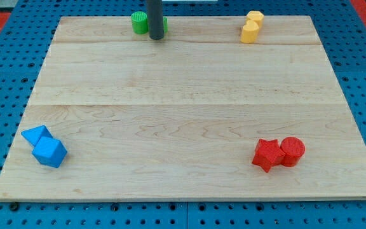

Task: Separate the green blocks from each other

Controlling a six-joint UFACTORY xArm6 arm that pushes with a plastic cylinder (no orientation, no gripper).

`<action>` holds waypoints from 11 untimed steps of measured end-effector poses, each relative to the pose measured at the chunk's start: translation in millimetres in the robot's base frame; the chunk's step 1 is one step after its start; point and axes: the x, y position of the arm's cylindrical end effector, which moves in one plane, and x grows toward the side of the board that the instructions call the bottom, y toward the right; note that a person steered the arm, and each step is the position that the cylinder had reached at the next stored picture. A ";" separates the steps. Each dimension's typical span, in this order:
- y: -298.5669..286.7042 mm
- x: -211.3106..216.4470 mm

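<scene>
Two green blocks sit near the view's top edge of the wooden board [183, 95]. A green cylinder [139, 22] stands left of my rod. A second green block [165, 24] peeks out on the rod's right; its shape is mostly hidden. My tip [157, 37] rests on the board between them, just below their line, with the dark rod covering the gap, so I cannot tell whether the two blocks touch each other.
Two yellow blocks [251, 27] sit together at the top right. A red star [267, 154] and a red cylinder [291, 151] touch at the bottom right. Two blue blocks [45, 146] touch at the bottom left. A blue pegboard surrounds the board.
</scene>
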 end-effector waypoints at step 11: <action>-23.8 -51.5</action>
